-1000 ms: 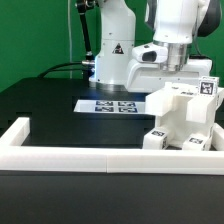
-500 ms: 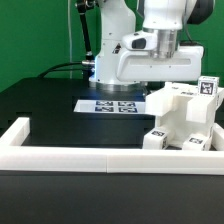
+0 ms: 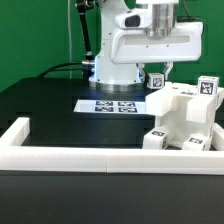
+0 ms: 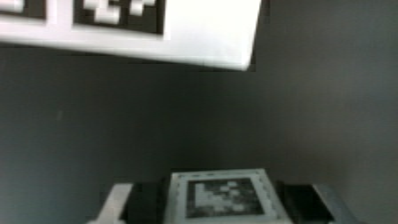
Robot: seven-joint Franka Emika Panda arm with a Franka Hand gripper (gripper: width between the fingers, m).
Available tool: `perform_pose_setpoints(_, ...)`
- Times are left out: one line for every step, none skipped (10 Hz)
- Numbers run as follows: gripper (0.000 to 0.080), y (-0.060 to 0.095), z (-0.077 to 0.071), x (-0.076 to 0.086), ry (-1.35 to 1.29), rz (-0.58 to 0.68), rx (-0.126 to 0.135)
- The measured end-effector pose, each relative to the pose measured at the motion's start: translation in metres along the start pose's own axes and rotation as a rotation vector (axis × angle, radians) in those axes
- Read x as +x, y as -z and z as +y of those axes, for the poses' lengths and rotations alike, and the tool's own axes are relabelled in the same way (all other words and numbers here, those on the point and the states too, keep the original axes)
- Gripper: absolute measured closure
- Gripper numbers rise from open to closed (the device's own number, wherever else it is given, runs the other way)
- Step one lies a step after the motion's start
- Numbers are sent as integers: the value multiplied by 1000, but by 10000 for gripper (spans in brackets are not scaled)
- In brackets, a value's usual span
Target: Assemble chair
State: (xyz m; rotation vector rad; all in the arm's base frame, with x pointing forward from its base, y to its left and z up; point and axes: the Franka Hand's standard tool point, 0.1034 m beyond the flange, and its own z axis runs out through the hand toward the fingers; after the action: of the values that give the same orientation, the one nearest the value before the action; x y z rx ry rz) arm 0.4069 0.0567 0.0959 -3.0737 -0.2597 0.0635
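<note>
The partly joined white chair [image 3: 184, 116] stands at the exterior view's right, with tags on its top and front blocks. My gripper [image 3: 157, 76] hangs above the table just left of the chair's top and is shut on a small white tagged chair part [image 3: 156, 81]. In the wrist view that part [image 4: 221, 196] sits between my two fingers [image 4: 121, 203] with its tag facing the camera, held over the black table. The part hangs free of the chair.
The marker board [image 3: 107, 104] lies flat on the black table, below and left of the gripper; it also shows in the wrist view [image 4: 143, 28]. A long white border rail [image 3: 90, 159] runs along the front, with a corner piece [image 3: 14, 131] at the left.
My gripper has risen from behind the chair and moved towards the exterior view's left. It now shows a small tagged part held between its fingers. The chair has not moved.
</note>
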Motion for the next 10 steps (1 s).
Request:
perform_pose_setpoints(509, 5, 6, 14, 19, 11, -1)
perform_pose_setpoints(509, 10, 11, 30, 26, 1, -3)
perform_pose_setpoints(509, 22, 13, 55, 30, -2, -3)
perform_pose_setpoints(509, 28, 13, 68, 32, 3, -5)
perform_pose_setpoints(509, 26, 14, 67, 31, 2, -6)
perform_pose_setpoints(509, 26, 14, 67, 31, 0, -6)
perform_pose_setpoints(509, 26, 14, 67, 31, 0, -6)
perform_pose_setpoints(509, 25, 15, 68, 49, 0, -5)
perform_pose_setpoints(509, 26, 21, 75, 64, 3, -10)
perform_pose_setpoints(509, 31, 24, 91, 65, 20, -19)
